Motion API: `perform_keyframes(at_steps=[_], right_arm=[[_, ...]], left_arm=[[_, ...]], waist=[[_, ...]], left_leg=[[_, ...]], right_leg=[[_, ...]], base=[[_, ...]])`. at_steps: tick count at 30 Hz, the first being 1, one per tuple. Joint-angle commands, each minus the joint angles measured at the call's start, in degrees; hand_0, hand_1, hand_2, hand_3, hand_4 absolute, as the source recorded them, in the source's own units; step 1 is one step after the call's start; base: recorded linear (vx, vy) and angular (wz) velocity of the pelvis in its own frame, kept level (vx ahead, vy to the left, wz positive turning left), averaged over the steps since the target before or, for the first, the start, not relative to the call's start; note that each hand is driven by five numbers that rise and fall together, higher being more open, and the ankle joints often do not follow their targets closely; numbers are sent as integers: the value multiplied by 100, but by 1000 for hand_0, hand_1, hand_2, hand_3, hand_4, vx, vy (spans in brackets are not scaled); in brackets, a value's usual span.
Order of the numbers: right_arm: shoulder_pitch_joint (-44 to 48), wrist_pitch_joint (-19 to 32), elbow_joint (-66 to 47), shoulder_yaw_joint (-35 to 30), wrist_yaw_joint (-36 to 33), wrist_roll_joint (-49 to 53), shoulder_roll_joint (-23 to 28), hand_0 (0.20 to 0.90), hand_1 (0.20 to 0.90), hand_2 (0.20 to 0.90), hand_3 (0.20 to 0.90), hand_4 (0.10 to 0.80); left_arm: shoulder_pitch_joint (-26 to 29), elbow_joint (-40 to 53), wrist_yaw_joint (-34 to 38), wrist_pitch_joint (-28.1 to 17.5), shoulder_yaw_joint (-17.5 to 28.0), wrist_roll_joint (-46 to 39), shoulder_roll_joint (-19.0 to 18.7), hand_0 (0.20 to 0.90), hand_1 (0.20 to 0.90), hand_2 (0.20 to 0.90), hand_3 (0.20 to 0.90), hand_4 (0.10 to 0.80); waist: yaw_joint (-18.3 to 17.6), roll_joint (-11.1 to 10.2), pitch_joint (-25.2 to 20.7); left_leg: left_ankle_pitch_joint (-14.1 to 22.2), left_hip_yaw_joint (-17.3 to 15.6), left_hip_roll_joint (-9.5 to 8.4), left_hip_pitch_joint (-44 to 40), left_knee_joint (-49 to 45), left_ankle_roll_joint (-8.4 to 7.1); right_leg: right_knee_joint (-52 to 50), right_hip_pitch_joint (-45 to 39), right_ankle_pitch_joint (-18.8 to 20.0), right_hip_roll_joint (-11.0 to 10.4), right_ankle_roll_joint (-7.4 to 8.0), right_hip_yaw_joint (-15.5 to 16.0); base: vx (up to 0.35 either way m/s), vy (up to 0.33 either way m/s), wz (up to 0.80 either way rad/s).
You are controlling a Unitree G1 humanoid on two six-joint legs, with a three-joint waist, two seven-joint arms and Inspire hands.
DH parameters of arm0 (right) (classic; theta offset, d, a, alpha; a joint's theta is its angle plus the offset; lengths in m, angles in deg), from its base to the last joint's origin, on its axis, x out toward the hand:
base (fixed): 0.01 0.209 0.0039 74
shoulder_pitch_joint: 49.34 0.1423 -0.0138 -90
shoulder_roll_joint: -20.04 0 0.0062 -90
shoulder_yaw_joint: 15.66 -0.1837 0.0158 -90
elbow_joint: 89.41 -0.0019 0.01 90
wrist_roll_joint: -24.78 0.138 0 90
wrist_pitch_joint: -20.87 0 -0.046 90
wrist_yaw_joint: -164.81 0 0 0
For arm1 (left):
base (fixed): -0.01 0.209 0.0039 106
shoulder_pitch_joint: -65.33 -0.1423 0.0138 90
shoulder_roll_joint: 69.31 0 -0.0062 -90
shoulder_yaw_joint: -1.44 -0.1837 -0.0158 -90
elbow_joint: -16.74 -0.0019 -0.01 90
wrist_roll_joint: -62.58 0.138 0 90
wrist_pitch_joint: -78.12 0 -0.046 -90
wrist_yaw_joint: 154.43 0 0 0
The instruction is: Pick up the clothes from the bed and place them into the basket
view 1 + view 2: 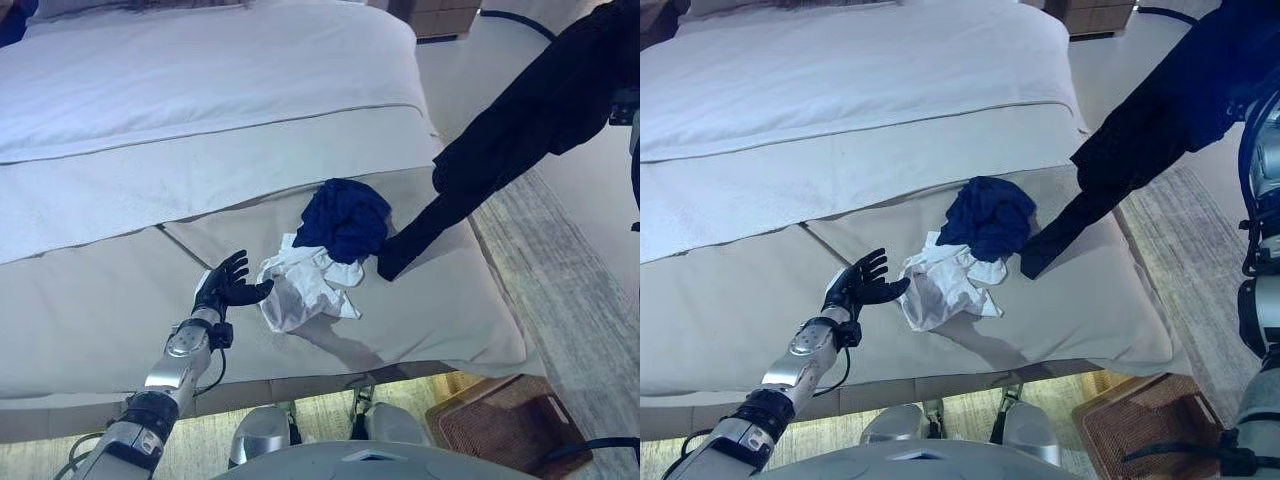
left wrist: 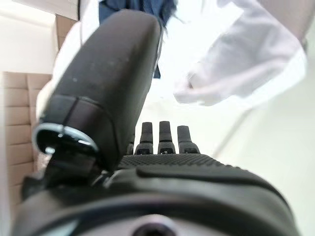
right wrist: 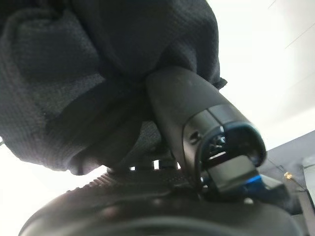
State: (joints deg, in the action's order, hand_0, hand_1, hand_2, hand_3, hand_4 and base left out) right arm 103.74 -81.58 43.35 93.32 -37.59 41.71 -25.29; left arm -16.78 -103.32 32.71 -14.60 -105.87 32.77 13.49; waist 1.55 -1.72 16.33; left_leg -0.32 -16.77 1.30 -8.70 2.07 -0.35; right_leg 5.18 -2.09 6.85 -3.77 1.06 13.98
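With the right hand (image 3: 162, 147) clamped on a limp black garment (image 1: 520, 130) trailing off the bed (image 1: 100, 320), the spread-fingered left hand (image 1: 228, 283) should pinch the light, soft white garment (image 1: 300, 285) at its bunched centre beside the blue garment (image 1: 345, 218).

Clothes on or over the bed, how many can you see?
3: a crumpled white garment beside the open left hand, a navy blue garment behind it, a long black garment gripped by the right hand.
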Motion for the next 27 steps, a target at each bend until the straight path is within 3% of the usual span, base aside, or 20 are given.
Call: perform_keyframes(at_steps=[1, 2, 8, 27], right_arm=[[1150, 579, -43, 513, -398, 38, 686, 300, 300, 300, 200, 100], [1153, 592, -22, 526, -393, 83, 681, 300, 300, 300, 200, 100], [771, 506, -161, 123, -607, 223, 869, 300, 300, 300, 200, 100], [-199, 492, -335, -889, -867, 272, 1580, 300, 300, 300, 200, 100]], left_arm=[[-21, 111, 257, -619, -432, -103, -82, 900, 900, 900, 900, 800], [-42, 118, 306, -645, -386, -137, -93, 900, 900, 900, 900, 800], [52, 53, 199, -604, -367, -81, -144, 900, 900, 900, 900, 800], [0, -168, -188, -662, -385, 26, -210, 900, 900, 900, 900, 800]], waist=[[77, -211, -1276], [36, -191, -1303], [-209, -115, -1375], [-726, -28, -1400]], left_leg=[[409, 1027, -110, 325, -172, -157], [428, 1087, -141, 300, -164, -139], [422, 697, -63, 137, -8, -155], [404, 402, 41, -104, 236, -180]], right_leg=[[-366, -347, -714, -105, 306, -246], [-358, -332, -718, -70, 293, -383], [-239, -391, -653, -55, 330, -418], [-134, -355, -587, 95, 402, -849]], base=[[31, -36, -42], [32, -27, -72], [20, -18, -55], [-6, -20, -10]])
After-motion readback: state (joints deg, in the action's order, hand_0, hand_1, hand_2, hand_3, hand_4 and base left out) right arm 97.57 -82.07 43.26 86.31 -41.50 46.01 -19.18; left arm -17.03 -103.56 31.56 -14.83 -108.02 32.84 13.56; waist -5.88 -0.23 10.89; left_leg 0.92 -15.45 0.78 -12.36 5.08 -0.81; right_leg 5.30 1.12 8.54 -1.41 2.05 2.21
